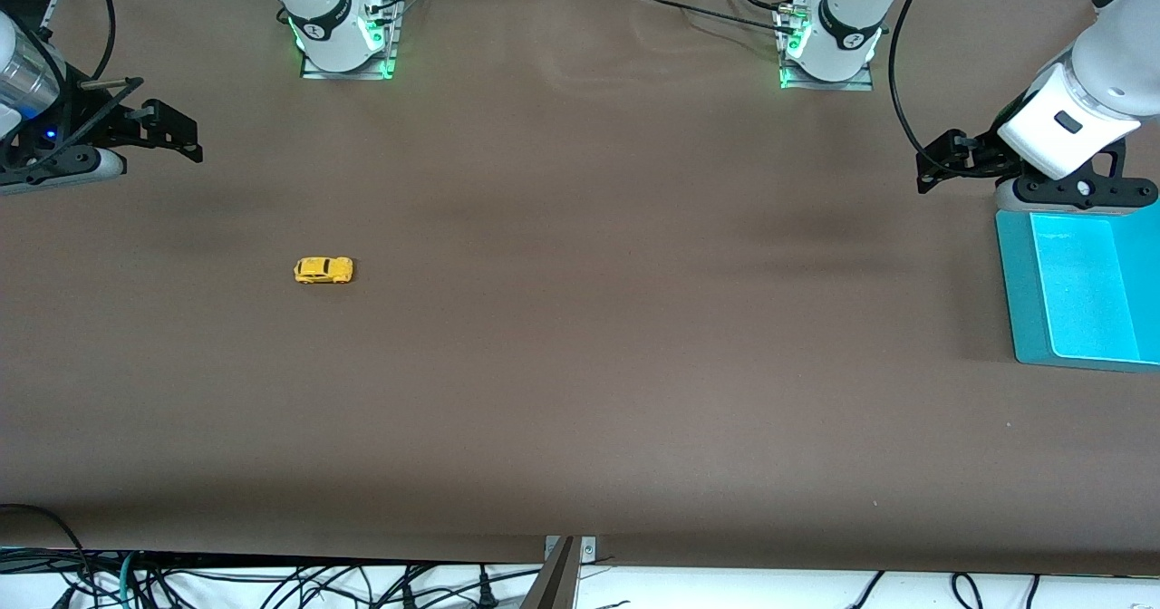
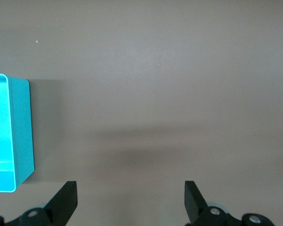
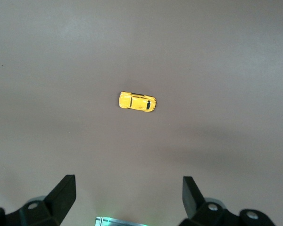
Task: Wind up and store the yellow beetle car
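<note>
We are seeing nothing done yet: the yellow beetle car [image 1: 323, 270] is sitting untouched on the counter [image 1: 580, 391] toward the right arm's end, well apart from the turquoise bin [image 1: 1022, 301], while the left end effector [image 2: 131, 200] and right end effector [image 3: 129, 195] are both hanging released and empty.

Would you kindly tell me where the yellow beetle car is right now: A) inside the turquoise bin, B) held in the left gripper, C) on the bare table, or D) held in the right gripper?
C: the yellow beetle car sits alone on the brown table, apart from the turquoise bin and both open grippers.
</note>
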